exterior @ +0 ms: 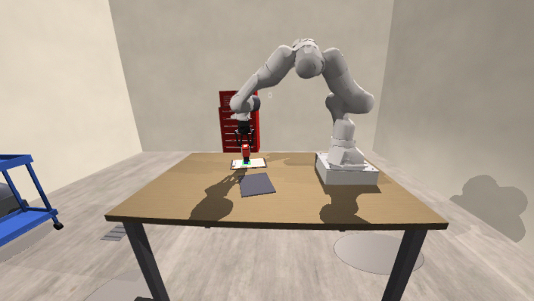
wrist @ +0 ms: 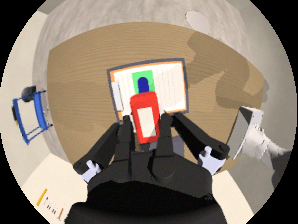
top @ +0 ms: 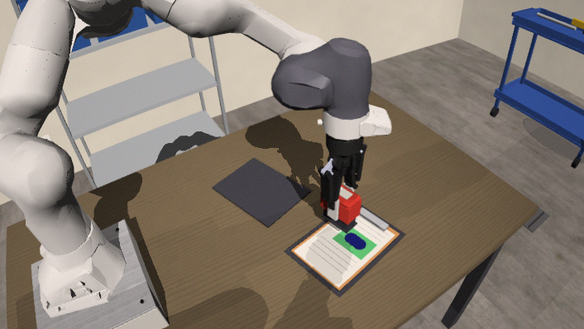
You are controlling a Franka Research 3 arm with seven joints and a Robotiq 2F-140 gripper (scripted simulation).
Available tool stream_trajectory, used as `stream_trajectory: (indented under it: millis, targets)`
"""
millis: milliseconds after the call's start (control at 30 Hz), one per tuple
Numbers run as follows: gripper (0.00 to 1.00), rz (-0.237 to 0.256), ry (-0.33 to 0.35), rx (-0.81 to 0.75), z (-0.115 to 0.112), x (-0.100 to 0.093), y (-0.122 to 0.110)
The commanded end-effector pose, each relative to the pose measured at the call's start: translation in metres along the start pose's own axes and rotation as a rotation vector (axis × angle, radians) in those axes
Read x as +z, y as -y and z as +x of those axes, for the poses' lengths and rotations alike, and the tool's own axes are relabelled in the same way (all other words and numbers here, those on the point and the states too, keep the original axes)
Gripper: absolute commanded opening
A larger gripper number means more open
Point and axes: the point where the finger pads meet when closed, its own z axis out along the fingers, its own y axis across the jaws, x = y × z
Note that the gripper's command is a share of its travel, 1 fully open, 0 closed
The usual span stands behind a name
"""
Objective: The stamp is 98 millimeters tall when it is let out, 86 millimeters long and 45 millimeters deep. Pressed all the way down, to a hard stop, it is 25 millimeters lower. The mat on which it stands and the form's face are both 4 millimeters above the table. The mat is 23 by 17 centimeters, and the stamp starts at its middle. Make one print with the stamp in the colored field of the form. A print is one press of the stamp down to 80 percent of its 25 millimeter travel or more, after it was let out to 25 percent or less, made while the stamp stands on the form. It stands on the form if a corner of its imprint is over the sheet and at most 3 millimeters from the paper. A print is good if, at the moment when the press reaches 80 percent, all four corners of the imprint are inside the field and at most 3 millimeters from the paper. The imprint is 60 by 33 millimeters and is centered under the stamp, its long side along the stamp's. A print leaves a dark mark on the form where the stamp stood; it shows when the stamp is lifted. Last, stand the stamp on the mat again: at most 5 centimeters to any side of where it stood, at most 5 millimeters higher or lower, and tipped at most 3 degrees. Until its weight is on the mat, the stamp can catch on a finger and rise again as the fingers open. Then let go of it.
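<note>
My gripper (top: pixel 340 194) is shut on the red stamp (top: pixel 347 207) and holds it above the form (top: pixel 345 252), over the form's far edge. The form is a white sheet on a dark board with an orange rim. Its green field (top: pixel 355 244) carries a dark blue print mark (top: pixel 356 240). The dark grey mat (top: pixel 260 191) lies on the table to the left of the form, with nothing on it. In the wrist view the stamp (wrist: pixel 145 117) sits between my fingers, with the form (wrist: pixel 150 88) and the blue mark (wrist: pixel 144 86) beyond it. In the exterior view the stamp (exterior: pixel 246 152) hangs above the form (exterior: pixel 248 163).
A grey clip bar (top: pixel 373 219) lies along the form's far edge. The robot base (top: pixel 88 285) stands at the table's left front corner. A grey shelf (top: pixel 141 107) stands behind the table, a blue cart (top: pixel 542 78) at the right, a red cabinet (exterior: pixel 239 126) beyond.
</note>
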Motion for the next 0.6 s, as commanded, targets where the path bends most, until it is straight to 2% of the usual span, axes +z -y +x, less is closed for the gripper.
stream_trajectory:
  millis: [0,67,100,133,300,333,400,567]
  targets:
    - [0.17,0.016,-0.012,0.060,-0.069,-0.003,0.010]
    - [0.17,0.016,-0.012,0.060,-0.069,-0.003,0.010]
    - [0.17,0.017,-0.011,0.068,-0.114,-0.004,0.009]
    - [0.17,0.017,-0.010,0.076,-0.139,-0.003,0.005]
    - [0.17,0.010,-0.008,0.105,-0.238,0.002,-0.027]
    - [0.17,0.008,-0.007,0.108,-0.249,0.003,-0.033]
    - [0.17,0.007,-0.007,0.111,-0.259,0.004,-0.038]
    - [0.17,0.006,-0.007,0.112,-0.261,0.004,-0.039]
